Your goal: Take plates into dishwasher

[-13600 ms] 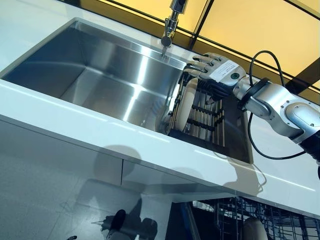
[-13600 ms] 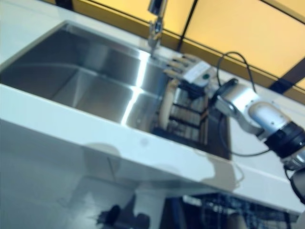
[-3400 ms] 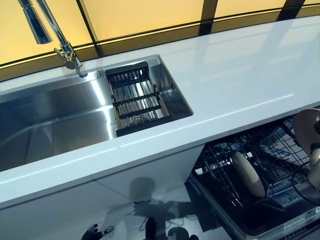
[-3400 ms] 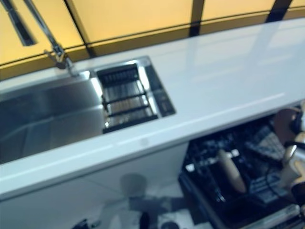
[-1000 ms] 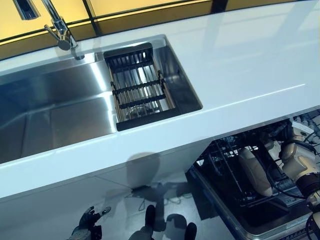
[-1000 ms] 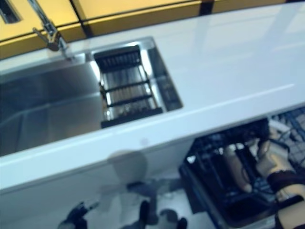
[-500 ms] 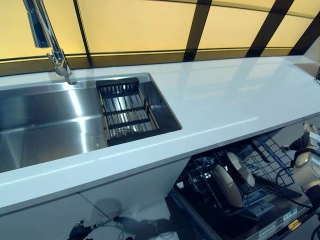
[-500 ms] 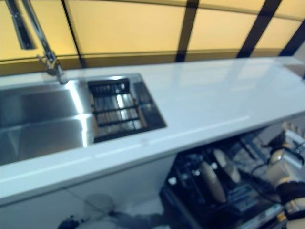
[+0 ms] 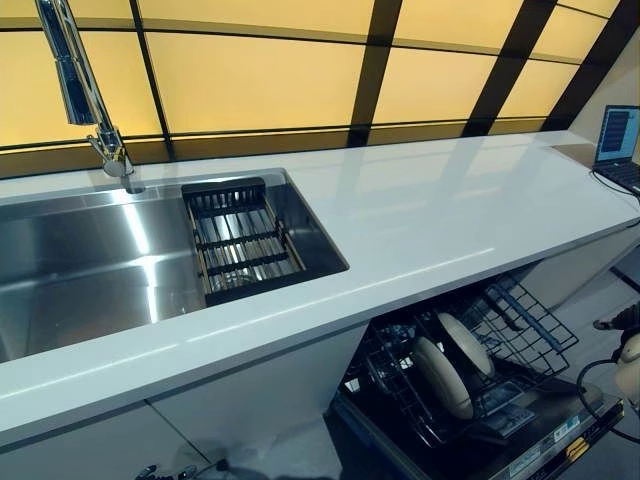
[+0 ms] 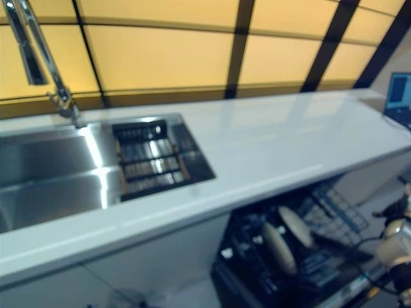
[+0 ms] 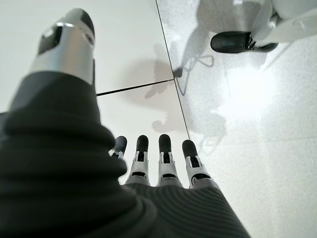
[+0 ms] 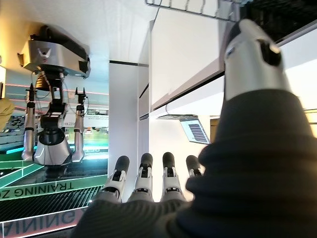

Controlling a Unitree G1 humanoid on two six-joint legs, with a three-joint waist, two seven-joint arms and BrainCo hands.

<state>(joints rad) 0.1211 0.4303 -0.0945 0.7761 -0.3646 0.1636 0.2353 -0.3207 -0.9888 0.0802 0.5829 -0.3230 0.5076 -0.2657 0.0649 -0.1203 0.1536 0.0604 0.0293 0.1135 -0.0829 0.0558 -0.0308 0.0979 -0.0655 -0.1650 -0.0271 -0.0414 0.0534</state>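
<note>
Since my right hand had drawn back from the black wire dishwasher rack, both cream round plates stood upright there; its fingers were straight, holding nothing (my left hand hung likewise), the sink's black slatted drainer emptied.

Two cream plates stand on edge, side by side and leaning a little, in the dishwasher's pulled-out dark wire rack. The dishwasher is open below the white counter, right of the sink.
</note>
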